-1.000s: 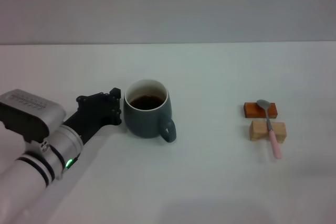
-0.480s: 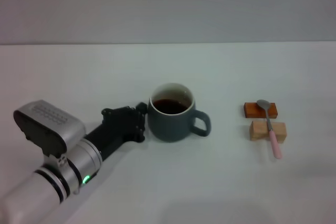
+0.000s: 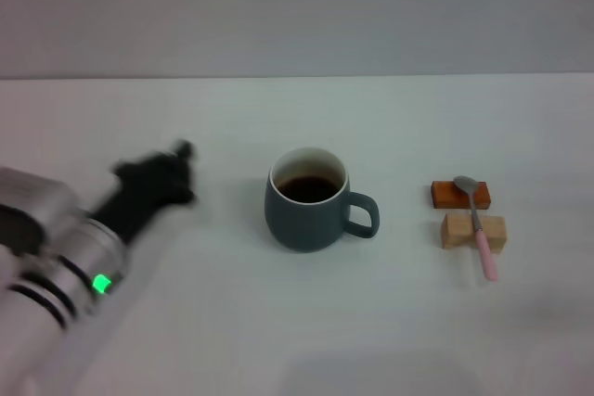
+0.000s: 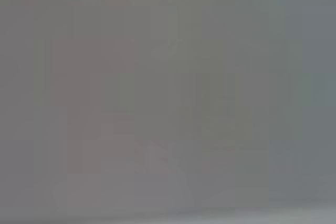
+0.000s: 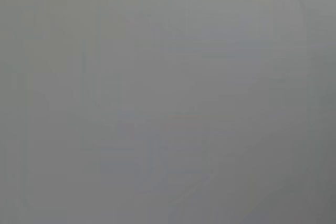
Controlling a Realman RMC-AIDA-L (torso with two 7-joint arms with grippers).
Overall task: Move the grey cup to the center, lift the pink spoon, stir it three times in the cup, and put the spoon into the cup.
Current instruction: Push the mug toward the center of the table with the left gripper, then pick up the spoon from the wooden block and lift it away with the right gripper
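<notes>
Grey cup (image 3: 308, 211) now stands alone mid-bench, upright, dark liquid inside, handle toward my right. A second ago it sat further to my left with my left pincer (image 3: 165, 176) pressed against its side; that pincer has since drawn back and is well apart from the cup. It is smeared by motion, so I cannot tell whether its jaws are apart or together.

First step looks done; spoon is next.

Pink spoon (image 3: 476, 221) lies untouched across the orange block (image 3: 449, 195) and the tan block (image 3: 464, 232), right of the cup, handle end overhanging toward me.

Only the head view shows any of this. Both wrist views give featureless grey. Right pincer not seen anywhere.
</notes>
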